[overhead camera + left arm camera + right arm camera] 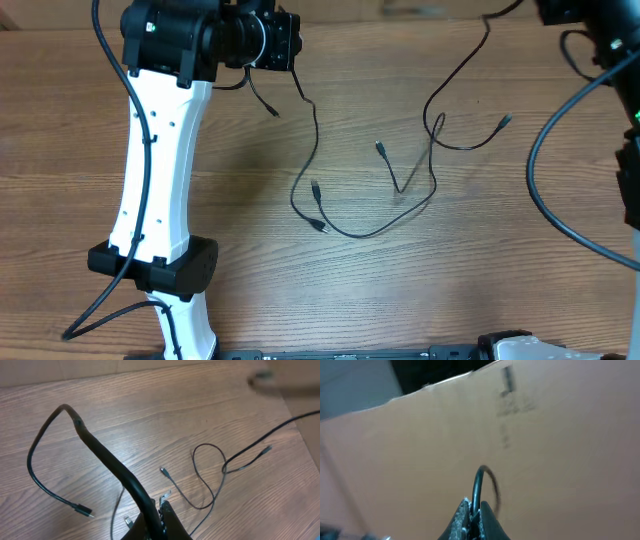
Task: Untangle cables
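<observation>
1. Left gripper (pixel 159 512) is clamped on one of the cables (pixel 398 188). Overhead it sits at 11 o'clock, raised above the bench (pixel 480 290).
2. Right gripper (pixel 474 510) is pinched shut on a thin black loop (pixel 480 480). Its own view is too blurred to show more.
3. Between the two grippers, the cables lie slack at the centre of the bench. They sag toward 6 o'clock, and their small plugs lie apart from one another.
4. One cord climbs from the centre toward 1 o'clock and leaves the overhead view at the top edge.
5. Bare wood spreads from 3 to 6 o'clock and along the near edge. The white left arm (pixel 160 170) fills the strip from 7 to 11 o'clock.
6. The far edge of the bench shows in the left wrist view as a line across the top, and another edge cuts the corner at 3 o'clock.
7. Only the left wrist view shows the held cord arching up from the gripper and curling down to a free plug (pixel 85 511) at 8 o'clock. Overhead shows just a short tail there.
</observation>
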